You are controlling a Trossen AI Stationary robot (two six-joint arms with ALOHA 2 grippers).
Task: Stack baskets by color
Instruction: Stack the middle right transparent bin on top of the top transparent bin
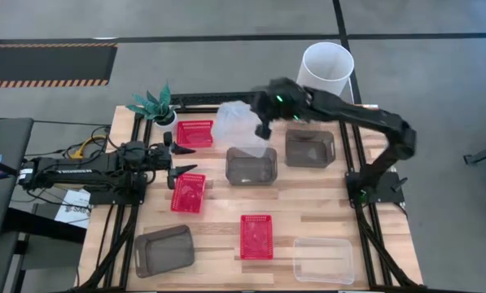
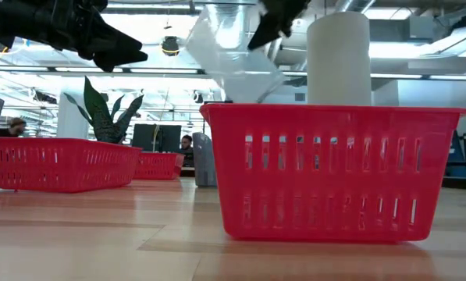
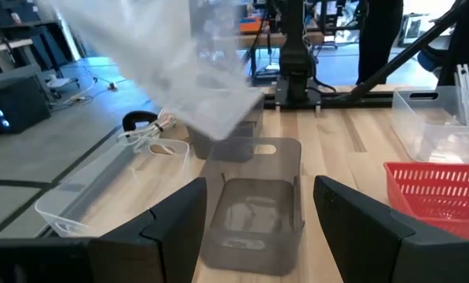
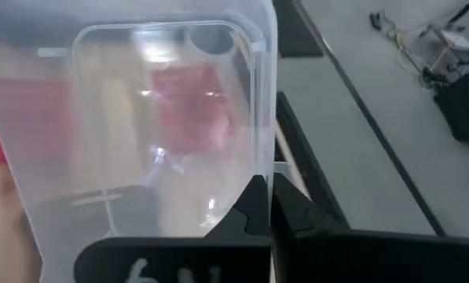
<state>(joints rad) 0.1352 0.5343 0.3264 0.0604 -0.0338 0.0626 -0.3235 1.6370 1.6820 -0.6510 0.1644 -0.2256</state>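
My right gripper point(image 1: 263, 128) is shut on a clear basket point(image 1: 236, 122), held in the air over the table's far middle. The low view shows that basket point(image 2: 233, 66) high above the table. Another clear basket point(image 1: 324, 259) lies at the near right, and a third point(image 3: 100, 185) rests on the table's far side. Red baskets point(image 1: 194, 133) point(image 1: 188, 193) point(image 1: 256, 236) and smoky grey baskets point(image 1: 251, 165) point(image 1: 309, 146) point(image 1: 163, 250) rest flat on the wood. My left gripper point(image 1: 182, 159) waits open at the table's left, pointing level toward the middle grey basket point(image 3: 254, 204). My right gripper pinches one side wall of the clear basket at its rim point(image 4: 263, 169), close to a rounded corner, with the wall running between the two shut fingers point(image 4: 242, 220). The fingers slant down from the table's right. The basket hangs tilted, lifted clear of everything below.
A tall white cylinder point(image 1: 326, 69) stands beyond the far right corner, and a small potted plant point(image 1: 153, 106) stands at the far left. Black frame rails point(image 1: 348, 175) run along the table's sides. Bare wood lies between the near baskets.
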